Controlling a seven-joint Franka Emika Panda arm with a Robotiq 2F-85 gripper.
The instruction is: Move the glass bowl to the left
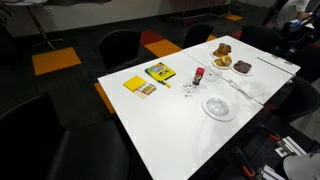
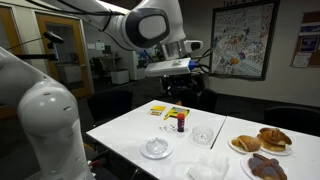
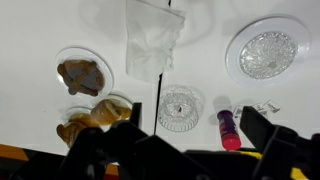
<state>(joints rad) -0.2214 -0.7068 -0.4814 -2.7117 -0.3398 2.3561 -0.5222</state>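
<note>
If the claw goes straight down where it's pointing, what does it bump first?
Probably the glass bowl, almost between the claw's open fingers in the wrist view, though the red-capped bottle stands close.

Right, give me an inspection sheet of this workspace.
Surface: white table, no spills seen.
Job's things: glass bowl upright, not gripped, beside a red-capped bottle.
Clutter: flat glass dish, crumpled clear plastic, plates of pastries, yellow box, yellow notepad.
Grippers: gripper hangs well above the table, fingers spread open, holding nothing.
Cables: nothing seen on the table.
Surroundings: black chairs, orange carpet tiles, wall poster.
</note>
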